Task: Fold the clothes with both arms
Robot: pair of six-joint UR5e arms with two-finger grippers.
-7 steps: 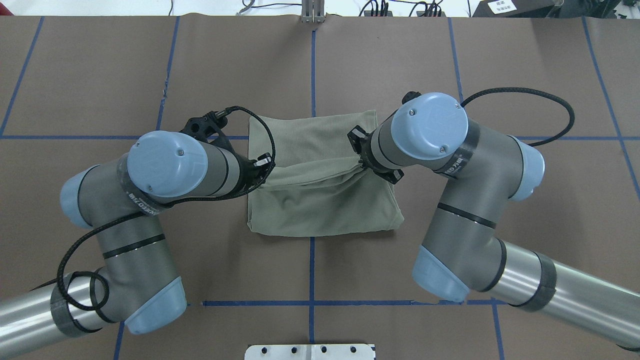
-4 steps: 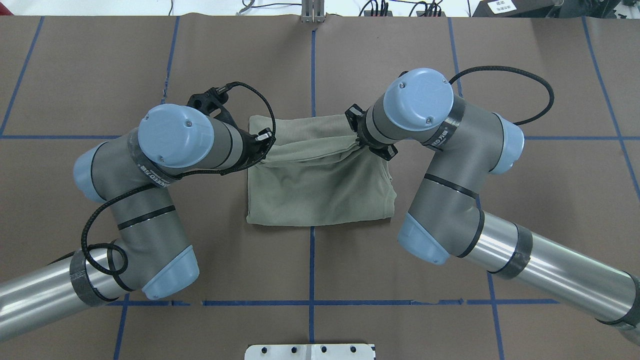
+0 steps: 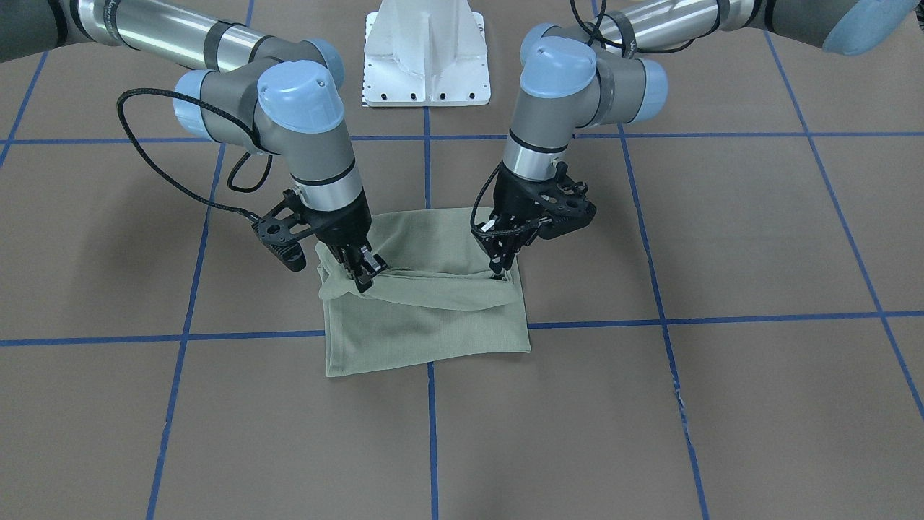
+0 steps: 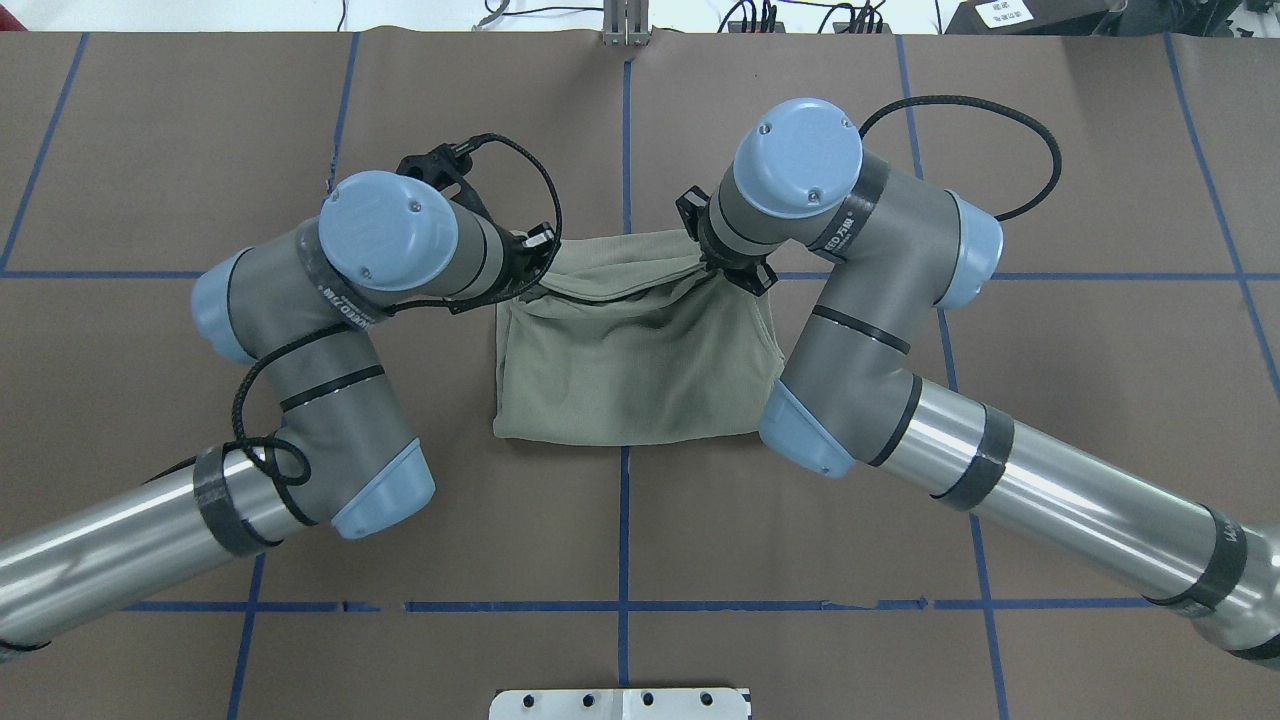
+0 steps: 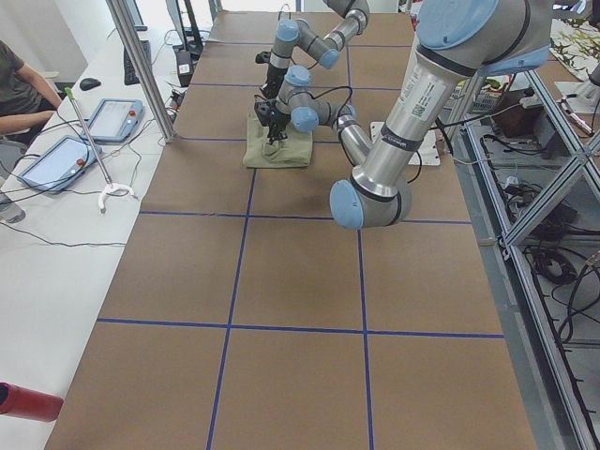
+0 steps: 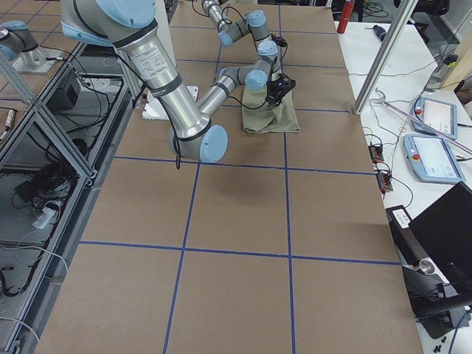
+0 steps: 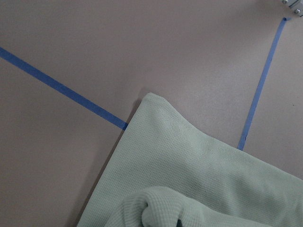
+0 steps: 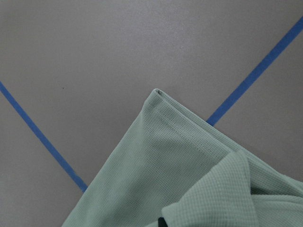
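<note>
The pale sage-green shirt [image 4: 635, 360] lies folded into a rough square on the brown table, near the crossing of the blue tape lines. My left gripper [image 4: 535, 275] is shut on the shirt's lifted edge at its left side. My right gripper [image 4: 715, 268] is shut on the same edge at its right side. The held edge hangs slack between them, close to the shirt's far edge. In the front-facing view the shirt [image 3: 426, 318] shows the left gripper [image 3: 498, 271] and the right gripper [image 3: 364, 278] pinching cloth. Both wrist views show a shirt corner [image 7: 189, 170] [image 8: 189, 179] lying flat below.
The white pedestal base [image 3: 426, 50] stands behind the shirt on the robot's side. Blue tape lines [image 4: 624, 140] grid the brown table. In the exterior left view tablets lie on a white side table.
Both grippers have carried the held edge away from the robot, toward the shirt's far edge. The folded-over layer now covers most of the shirt.
</note>
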